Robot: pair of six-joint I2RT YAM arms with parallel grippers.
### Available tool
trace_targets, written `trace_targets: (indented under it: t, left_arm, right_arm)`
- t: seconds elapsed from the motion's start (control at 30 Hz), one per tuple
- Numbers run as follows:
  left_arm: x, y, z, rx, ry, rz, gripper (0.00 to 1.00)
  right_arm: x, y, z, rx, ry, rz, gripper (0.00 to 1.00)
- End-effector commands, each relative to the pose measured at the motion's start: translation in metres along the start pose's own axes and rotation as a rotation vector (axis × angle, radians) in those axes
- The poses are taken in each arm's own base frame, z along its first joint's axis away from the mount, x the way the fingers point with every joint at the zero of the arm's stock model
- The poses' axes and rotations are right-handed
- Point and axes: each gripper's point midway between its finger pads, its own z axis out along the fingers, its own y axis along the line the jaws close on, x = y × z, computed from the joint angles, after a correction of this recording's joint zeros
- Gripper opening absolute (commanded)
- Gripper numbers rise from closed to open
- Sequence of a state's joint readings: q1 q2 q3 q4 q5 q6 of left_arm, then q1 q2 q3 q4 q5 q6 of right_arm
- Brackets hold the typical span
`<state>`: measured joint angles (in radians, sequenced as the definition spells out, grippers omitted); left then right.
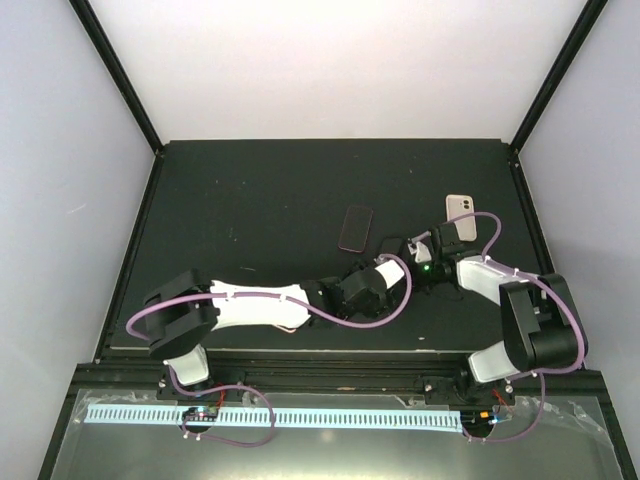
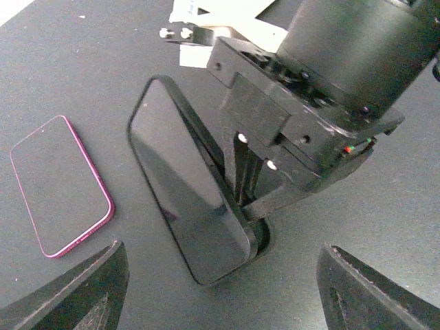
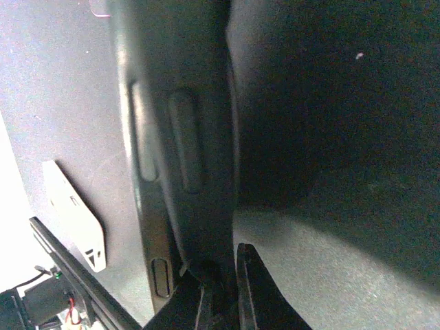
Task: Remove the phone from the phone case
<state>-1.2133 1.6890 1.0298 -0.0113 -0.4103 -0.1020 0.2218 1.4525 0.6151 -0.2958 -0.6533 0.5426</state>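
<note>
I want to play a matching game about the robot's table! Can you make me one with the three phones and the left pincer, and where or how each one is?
Things:
1. pink-edged phone
2. black phone
3. white phone
4. left pincer

Places or states:
A. open, holding nothing
B. tipped up on its edge, gripped by the right pincer
C. lying flat near the middle of the table, untouched
D. lying farthest right on the table

Pairs: 1-C, 2-B, 3-D, 4-A
</note>
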Motion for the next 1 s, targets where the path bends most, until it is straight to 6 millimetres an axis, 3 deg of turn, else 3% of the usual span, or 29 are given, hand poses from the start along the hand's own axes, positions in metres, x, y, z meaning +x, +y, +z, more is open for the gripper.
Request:
trace_targets:
  t: [0.0, 0.3, 0.47, 0.7, 0.97]
  left_arm:
    - [-0.014, -0.002, 0.011, -0.039, -0.049, 0.089, 0.75]
    - [-0.005, -0.003, 0.039, -0.089, 0.017, 0.121, 0.67]
    - [-0.003, 0.003, 0.041, -0.101, 0.033, 0.106, 0.62]
    - [0.006, 0.011, 0.036, -0.127, 0.091, 0.210, 0.71]
    - [0.028, 0.025, 0.046, -0.148, 0.185, 0.288, 0.64]
  right_arm:
    - [-0.012, 0.020, 0.000, -0.088, 0.008, -0.013, 0.01]
    - [-0.012, 0.018, 0.009, -0.120, 0.092, 0.021, 0.01]
    - [-0.013, 0.020, 0.007, -0.123, 0.091, 0.014, 0.01]
    - [-0.014, 0.020, 0.002, -0.117, 0.073, 0.006, 0.01]
    - [-0.013, 0.020, 0.005, -0.130, 0.099, 0.020, 0.01]
